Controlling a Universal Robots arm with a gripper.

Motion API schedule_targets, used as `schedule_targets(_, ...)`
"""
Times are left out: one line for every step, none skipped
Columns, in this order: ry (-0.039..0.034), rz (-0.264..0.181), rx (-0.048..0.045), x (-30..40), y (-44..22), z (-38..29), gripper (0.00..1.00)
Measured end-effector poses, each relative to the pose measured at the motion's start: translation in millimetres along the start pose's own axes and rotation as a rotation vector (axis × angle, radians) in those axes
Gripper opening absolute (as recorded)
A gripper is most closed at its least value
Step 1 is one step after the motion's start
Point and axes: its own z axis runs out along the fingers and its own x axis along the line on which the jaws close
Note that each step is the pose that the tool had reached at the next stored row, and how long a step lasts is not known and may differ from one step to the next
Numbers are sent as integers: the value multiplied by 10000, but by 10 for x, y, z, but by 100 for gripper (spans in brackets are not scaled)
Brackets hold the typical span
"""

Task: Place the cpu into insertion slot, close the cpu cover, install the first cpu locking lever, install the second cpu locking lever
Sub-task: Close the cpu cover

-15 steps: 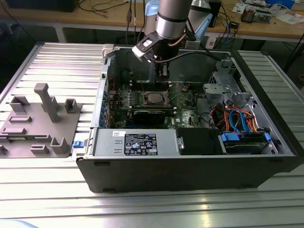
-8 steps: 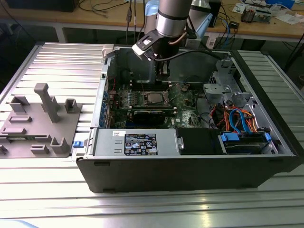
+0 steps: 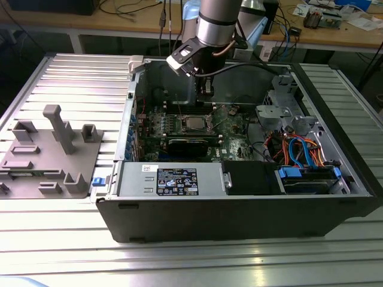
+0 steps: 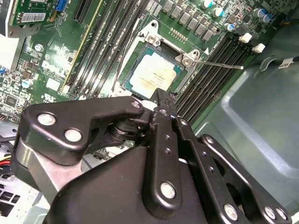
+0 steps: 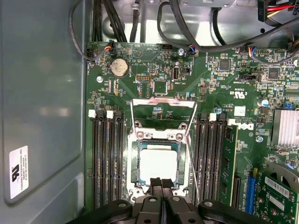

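The cpu [image 5: 159, 163] [image 4: 156, 74], a silver-topped square chip, lies flat in the insertion slot [image 5: 132, 168] of the green motherboard. The cpu cover [image 5: 163, 100], a thin silver frame, stands raised off the slot on its far side. One thin wire locking lever [image 5: 191, 163] [image 4: 219, 64] runs loose beside the slot, unlatched. My gripper [image 5: 159, 181] [image 4: 161, 95] hovers right over the near edge of the chip, its two black fingers pressed together and shut on nothing. In the exterior view the gripper [image 3: 205, 91] hangs inside the open case above the cpu [image 3: 190, 124].
Black memory slots [image 5: 106, 158] flank the socket on both sides. A coin battery [image 5: 118, 67] and cable bundles [image 5: 187, 28] lie beyond the cover. The case wall [image 5: 42, 102] stands close by. A grey fixture block [image 3: 51, 152] sits outside the case at the exterior view's left.
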Motion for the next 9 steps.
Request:
schedule_targets(1,0,0,0,0,0,11)
schedule_targets(1,0,0,0,0,0,11)
schedule_targets(0,0,0,0,0,0,11)
schedule_targets(0,0,0,0,0,0,11)
schedule_targets(0,0,0,0,0,0,11)
schedule_targets(0,0,0,0,1,0,11)
schedule_targets(2,-1,-17,0,1,0,11)
schedule_targets(-7,-1,-145,-1,1,1,11)
schedule_targets(-12,-2,-309,0,1,3,11)
